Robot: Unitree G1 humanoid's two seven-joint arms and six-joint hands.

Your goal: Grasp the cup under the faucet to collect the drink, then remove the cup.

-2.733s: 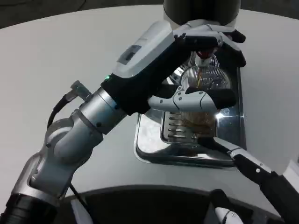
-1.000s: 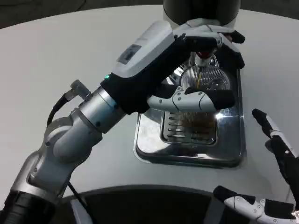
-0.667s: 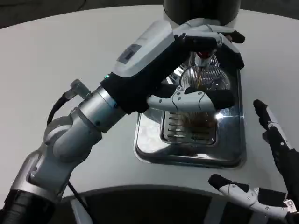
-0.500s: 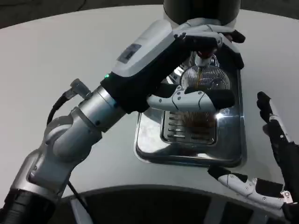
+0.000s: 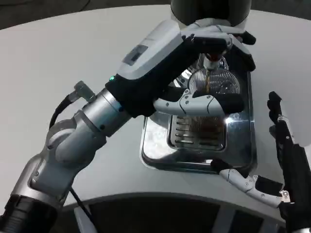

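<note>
Light is even and fairly bright across the white table, which reads as a soft grey with no hard shadows. The strongest glare sits on the steel drip tray at right of centre, with a small star-shaped highlight beside the clear cup. The upper corners and the lower edge of the frame fall off into darkness. The whole picture is slightly soft, and the table's edge curves.

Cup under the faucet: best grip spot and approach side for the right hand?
Take the cup by its lower ribbed wall, from the robot's right. The left hand is up at the faucet above it, the faucet blocks the rim, and the right hand hovers open on that side.
</note>
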